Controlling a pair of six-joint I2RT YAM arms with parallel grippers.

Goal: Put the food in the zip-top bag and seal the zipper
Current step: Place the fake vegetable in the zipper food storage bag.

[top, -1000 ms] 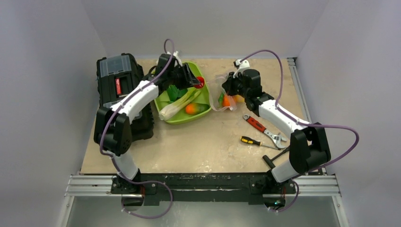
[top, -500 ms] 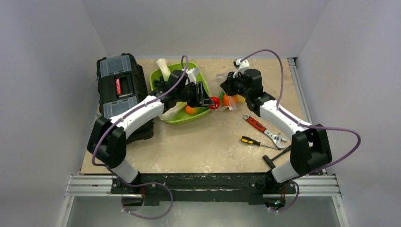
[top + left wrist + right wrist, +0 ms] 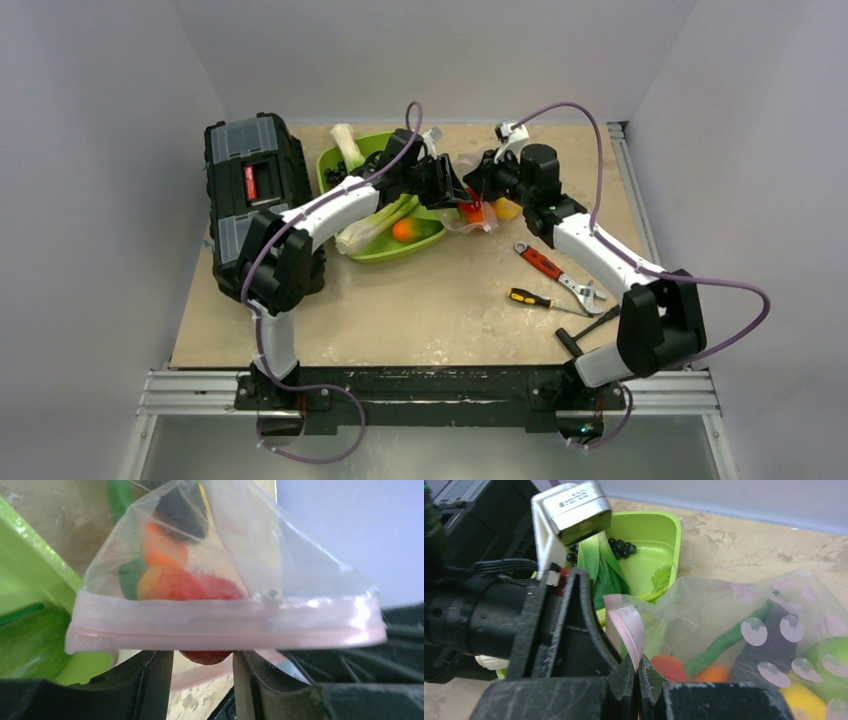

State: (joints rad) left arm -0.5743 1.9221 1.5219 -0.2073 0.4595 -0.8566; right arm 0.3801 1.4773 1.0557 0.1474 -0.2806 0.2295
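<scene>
The clear zip-top bag [image 3: 478,222] lies right of the green tray, with orange, green, red and yellow food inside [image 3: 714,674]. My right gripper [image 3: 638,672] is shut on the bag's pink zipper strip [image 3: 629,625] and holds that edge up; it also shows in the top view [image 3: 488,186]. My left gripper [image 3: 202,661] holds a small red food piece [image 3: 206,656] between its fingers, right at the bag's mouth, just under the zipper strip [image 3: 225,627]. In the top view the left gripper [image 3: 463,197] meets the right one over the bag.
The green tray [image 3: 385,253] holds a leek [image 3: 375,225], an orange-green piece [image 3: 408,230] and dark berries [image 3: 621,547]. A black toolbox [image 3: 245,180] stands at the left. A red-handled wrench [image 3: 545,263] and a yellow-black screwdriver [image 3: 530,297] lie at the right.
My left arm has swung right from over the tray, carrying the red piece to the bag's mouth. My right gripper has kept its hold on the bag's edge.
</scene>
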